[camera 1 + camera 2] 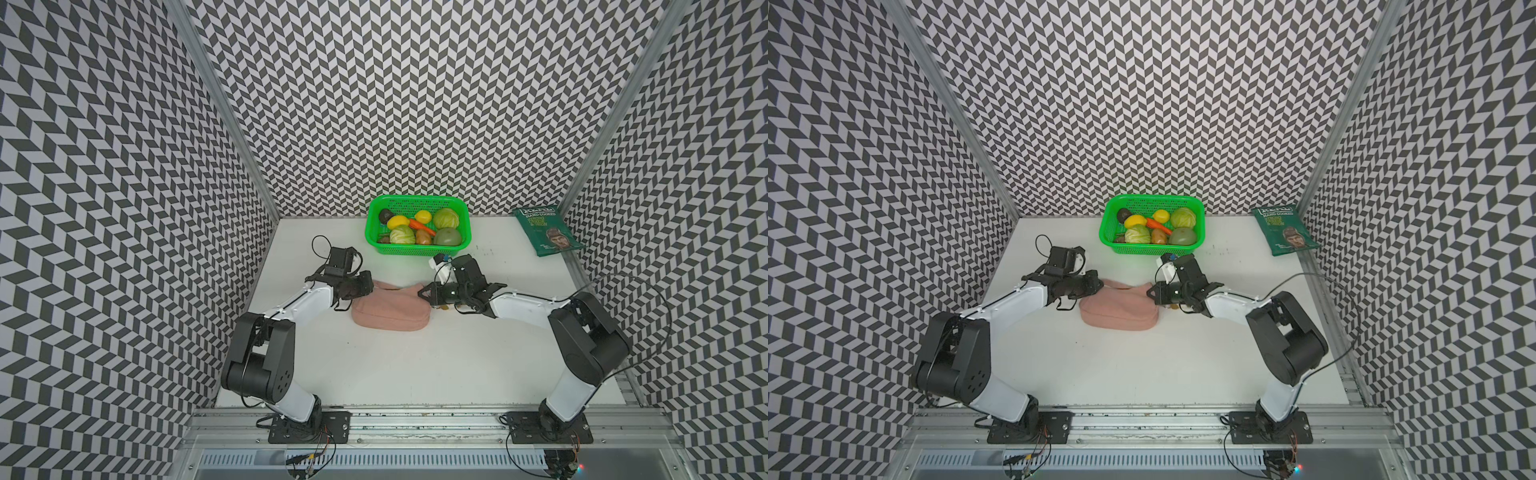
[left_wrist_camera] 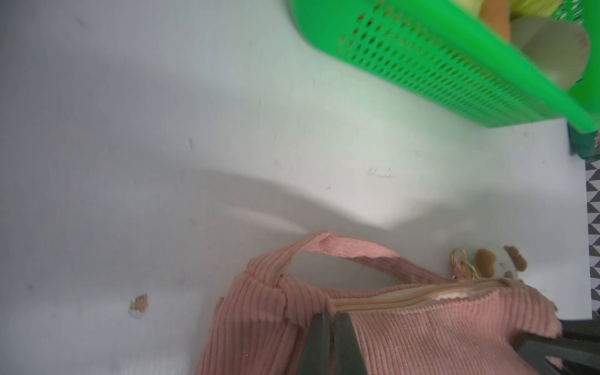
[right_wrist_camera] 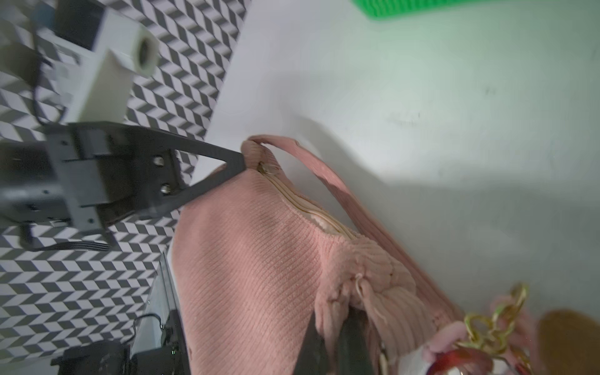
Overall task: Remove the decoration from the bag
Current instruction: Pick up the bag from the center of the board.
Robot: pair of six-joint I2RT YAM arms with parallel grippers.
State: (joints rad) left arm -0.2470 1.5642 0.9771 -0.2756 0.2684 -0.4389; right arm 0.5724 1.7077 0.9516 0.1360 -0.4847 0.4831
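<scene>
The pink corduroy bag (image 1: 390,309) (image 1: 1121,311) lies mid-table between my two arms. At its left end, my left gripper (image 1: 370,286) (image 2: 331,321) is shut on the fabric beside the gold zipper. My right gripper (image 1: 422,291) (image 3: 334,321) is shut on a fold of fabric at the bag's right end. The decoration (image 2: 500,263), a white plush charm with brown patches, lies by that right end on a gold clasp (image 2: 459,259). In the right wrist view its gold chain (image 3: 493,324) and a brown part (image 3: 568,341) show close beside my fingers. My right gripper mostly hides it in both top views.
A green basket (image 1: 415,201) (image 1: 1152,198) of toy vegetables stands just behind the bag. A dark green crisp packet (image 1: 544,230) lies at the back right corner. Patterned walls close in the table on three sides.
</scene>
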